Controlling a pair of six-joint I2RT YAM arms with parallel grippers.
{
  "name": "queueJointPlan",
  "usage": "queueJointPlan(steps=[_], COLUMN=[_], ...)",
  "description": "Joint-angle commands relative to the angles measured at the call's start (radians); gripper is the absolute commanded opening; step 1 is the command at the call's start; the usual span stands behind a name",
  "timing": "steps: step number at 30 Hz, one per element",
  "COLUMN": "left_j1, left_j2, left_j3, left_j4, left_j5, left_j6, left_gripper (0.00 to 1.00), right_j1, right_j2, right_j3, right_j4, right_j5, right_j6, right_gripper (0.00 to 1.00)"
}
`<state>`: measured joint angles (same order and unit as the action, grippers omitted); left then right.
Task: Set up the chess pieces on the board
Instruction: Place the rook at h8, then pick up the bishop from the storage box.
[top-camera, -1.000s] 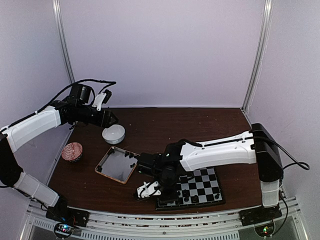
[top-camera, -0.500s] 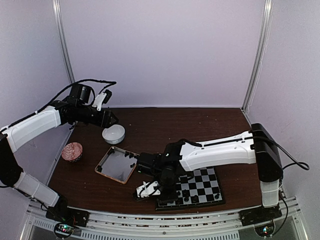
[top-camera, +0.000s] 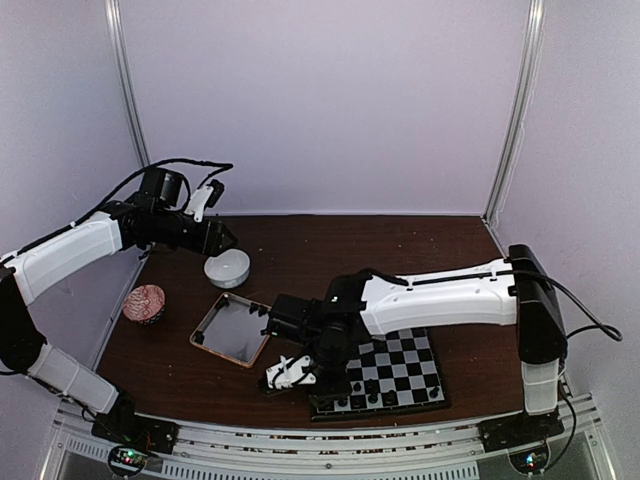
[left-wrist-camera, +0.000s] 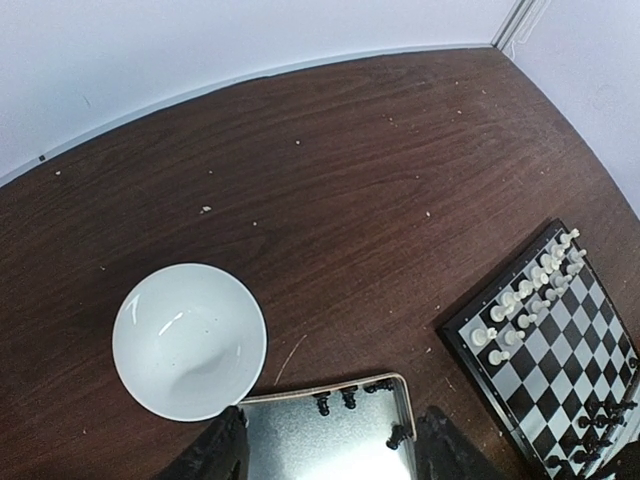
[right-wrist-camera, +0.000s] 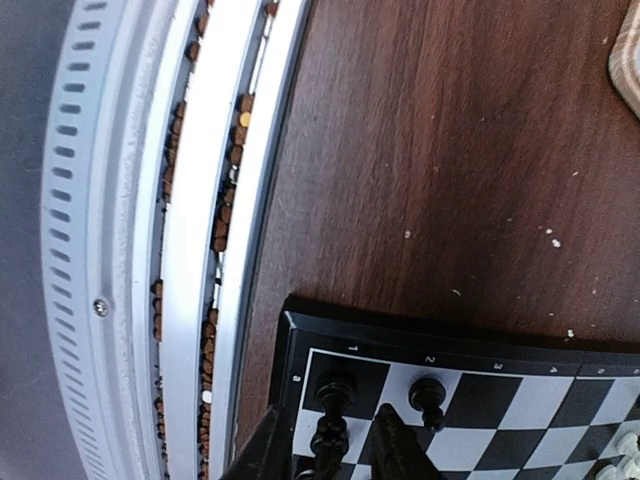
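Right gripper (right-wrist-camera: 330, 425) straddles a black piece (right-wrist-camera: 328, 438) near the board (right-wrist-camera: 420, 336) corner.

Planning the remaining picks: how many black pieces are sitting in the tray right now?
4 black pieces: three by the tray's far rim, one at its right rim, left wrist view; fingers may hide more.

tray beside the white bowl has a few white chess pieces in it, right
Not quite. The few chess pieces in the tray beside the white bowl are black, not white. The left wrist view shows this.
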<state>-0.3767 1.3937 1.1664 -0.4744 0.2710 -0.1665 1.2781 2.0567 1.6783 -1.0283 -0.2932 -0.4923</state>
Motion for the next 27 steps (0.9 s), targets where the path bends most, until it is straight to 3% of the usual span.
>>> queueJointPlan(steps=[1, 5, 12, 16, 19, 22, 27], left_j1=[0.0, -0.009, -0.05, -0.092, -0.153, -0.266, -0.291], left_j2=[0.007, 0.01, -0.013, -0.026, -0.001, 0.056, 0.196], left_j3=[0.0, -0.001, -0.089, -0.14, -0.135, -0.105, -0.051], left_j4=[-0.006, -0.099, -0.207, -0.208, -0.208, -0.22, -0.206], left_j5=[-0.022, -0.074, -0.103, -0.096, -0.045, -0.073, -0.085], left_j6=[-0.005, -0.068, -0.118, -0.118, -0.064, 0.025, 0.079], left_gripper=[0.58, 0.56, 0.53, 0.53, 0.53, 0.53, 0.52], right_j1=[-0.037, -0.164, -0.501, -0.632, -0.696, -0.717, -0.724], right_j2=[-0.148, -0.252, -0.461, -0.542, -0.568, -0.567, -0.583], right_j3=[0.059, 0.001, -0.232, -0.378, -0.463, -0.476, -0.48], right_j4=[-0.075, -0.079, 0.065, 0.187, 0.285, 0.274, 0.272], right_j5=[-0.079, -0.194, -0.285, -0.336, -0.384, -0.399, -0.429], right_j6=[-0.009, -0.008, 0.019, 0.038, 0.066, 0.046, 0.036], right_gripper=[0.33, 0.34, 0.36, 0.36, 0.36, 0.36, 0.36])
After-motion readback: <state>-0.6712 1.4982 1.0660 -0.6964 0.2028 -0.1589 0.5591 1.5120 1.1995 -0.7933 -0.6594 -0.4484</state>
